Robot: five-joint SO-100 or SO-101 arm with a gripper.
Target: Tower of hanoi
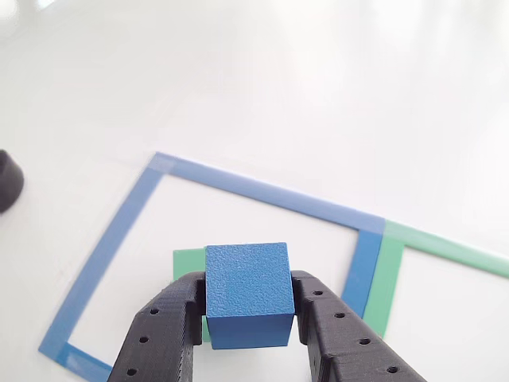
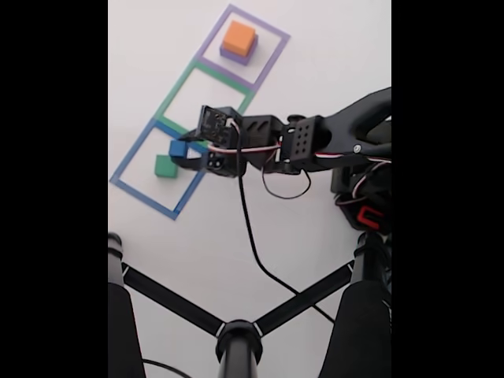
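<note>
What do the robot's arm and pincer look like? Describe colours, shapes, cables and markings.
The pincer has two matte black, rough-textured fingers dotted with small round holes. The arm is black too, blocky, with visible screw holes. Thin white, red and black cables run along it, beside an orange-red patch near the base.

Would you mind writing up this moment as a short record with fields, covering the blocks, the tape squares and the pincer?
pincer: pincer shut on the blue block
blue block: held over the blue tape square, beside or partly above the green block; touching or apart cannot be told
green block: green block inside the blue tape square
orange block: orange block stacked on the purple block
purple block: inside the purple tape square
green tape square: green tape square between the other two
</note>
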